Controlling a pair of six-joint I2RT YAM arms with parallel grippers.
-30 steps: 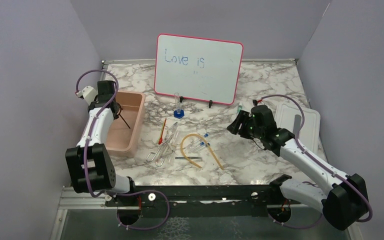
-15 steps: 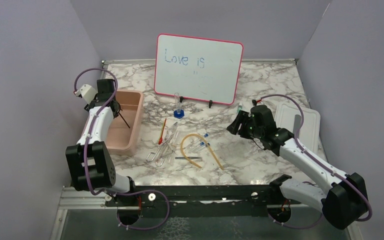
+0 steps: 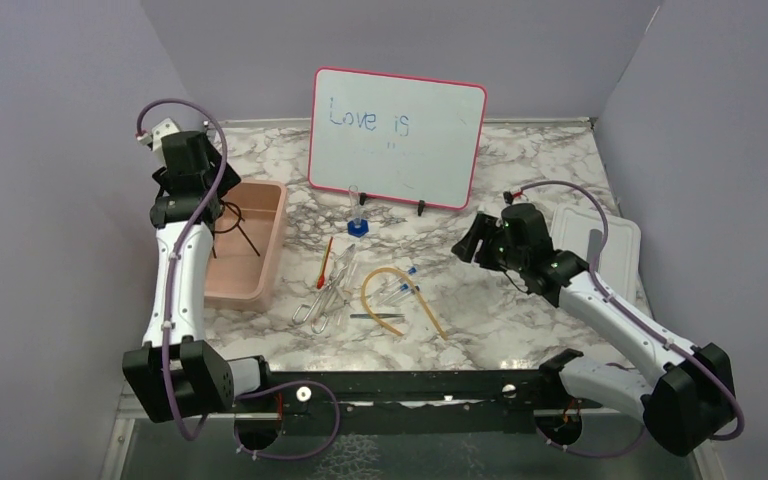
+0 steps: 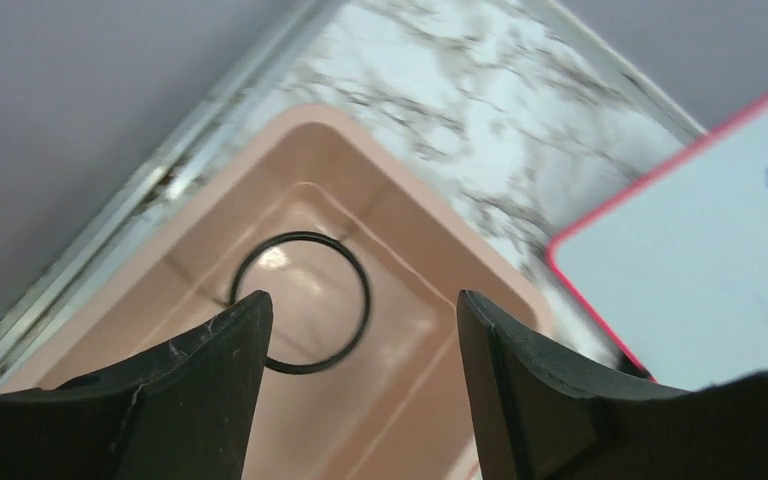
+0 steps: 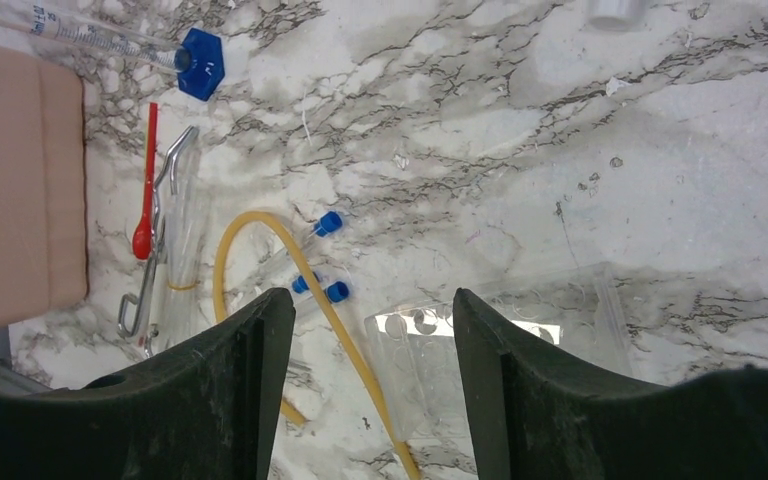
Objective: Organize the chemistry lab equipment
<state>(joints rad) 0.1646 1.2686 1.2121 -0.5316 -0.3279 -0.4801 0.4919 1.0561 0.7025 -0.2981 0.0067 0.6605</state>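
The left gripper (image 4: 362,318) has its jaws spread with nothing between them. It points down into the pink bin (image 4: 430,255), where the black wire ring tripod (image 4: 300,236) sits. That arm stands tall, its wrist bent over the bin's far end. The right gripper (image 5: 372,305) is spread and empty too, hanging above the tan rubber tube (image 5: 260,222) and blue-capped vials (image 5: 328,222) on the marble table (image 5: 560,120). Just beside them lies what may be a clear rack (image 5: 500,335). Its arm reaches low toward the centre.
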